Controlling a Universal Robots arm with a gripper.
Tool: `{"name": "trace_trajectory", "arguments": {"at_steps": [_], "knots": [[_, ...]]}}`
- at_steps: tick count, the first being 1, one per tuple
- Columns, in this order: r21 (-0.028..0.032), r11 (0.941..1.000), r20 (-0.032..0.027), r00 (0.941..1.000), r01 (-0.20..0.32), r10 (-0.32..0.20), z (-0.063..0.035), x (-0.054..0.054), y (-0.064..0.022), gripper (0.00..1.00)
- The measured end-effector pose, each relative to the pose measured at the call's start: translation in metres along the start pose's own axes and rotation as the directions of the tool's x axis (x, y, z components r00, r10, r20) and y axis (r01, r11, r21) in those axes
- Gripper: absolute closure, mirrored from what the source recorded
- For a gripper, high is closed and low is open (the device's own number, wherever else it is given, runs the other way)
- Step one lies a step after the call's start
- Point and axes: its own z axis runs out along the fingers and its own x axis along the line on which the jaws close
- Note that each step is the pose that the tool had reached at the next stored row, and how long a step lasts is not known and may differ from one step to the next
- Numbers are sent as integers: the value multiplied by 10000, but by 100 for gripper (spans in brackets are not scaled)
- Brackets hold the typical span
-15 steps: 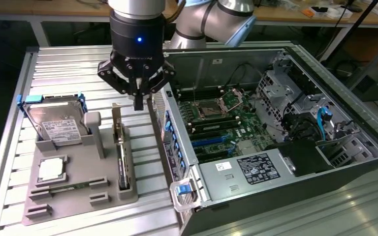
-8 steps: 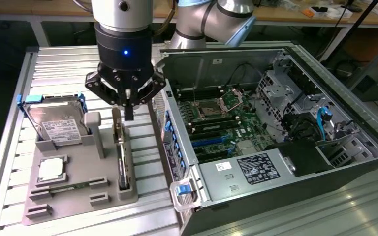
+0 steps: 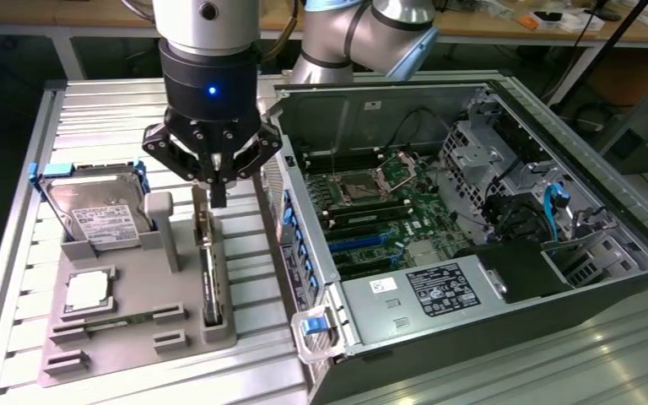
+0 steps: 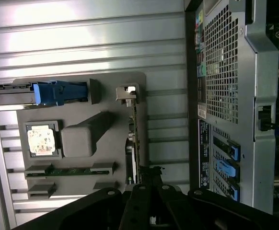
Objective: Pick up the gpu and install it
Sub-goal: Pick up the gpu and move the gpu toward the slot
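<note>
**Finding.** The tool [image 3: 218, 196] is clenched, its tips pressed together clear of the gpu [image 3: 208, 270], above and beside it. The board is not pinched between them.

**Location.** The gpu stands on edge in a slot of the grey holder [image 3: 132, 337] on the slatted table [image 3: 110, 110]. It sits between the holder's upright grey post and the open computer case [image 3: 336, 101]. In the wrist view its silver bracket is at the end away from the tool.

**Risks, in our judgement:**
- The tool sits toward one end of the gpu, not over its middle. On a lift the free bracket end could sag or swing, and the thin edge could slip out of the tips.
- If the gpu binds in its slot, a pull could cock it sideways or drag the holder along the table.
- The case wall is just beside the holder. A tilted gpu carried across could strike that rim or the blue latches along it.
- The hard drive [image 3: 99, 215] and processor chip [image 3: 88, 291] share the holder, so any jolt to it may unseat them.
</note>
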Motion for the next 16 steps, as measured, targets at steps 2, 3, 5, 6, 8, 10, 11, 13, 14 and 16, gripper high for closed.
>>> {"name": "trace_trajectory", "arguments": {"at_steps": [2,3,5,6,8,10,11,13,14,16], "knots": [[1,10000,0,10000,-1,1,0,0,0,89],[0,10000,-2,10000,0,0,0,0,0,89],[-1,10000,-1,10000,0,0,0,0,0,89],[-1,10000,0,10000,-1,1,0,0,0,76],[-2,10000,0,10000,-1,1,0,0,0,64],[-50,10000,41,10000,49,-49,1,1,-6,52],[-445,9989,36,9999,138,-136,1,0,-6,52],[-623,9978,32,9998,210,-209,29,3,-41,52],[-626,9978,32,9998,209,-207,65,23,-62,52],[-626,9978,31,9998,211,-209,152,79,-131,52]]}}
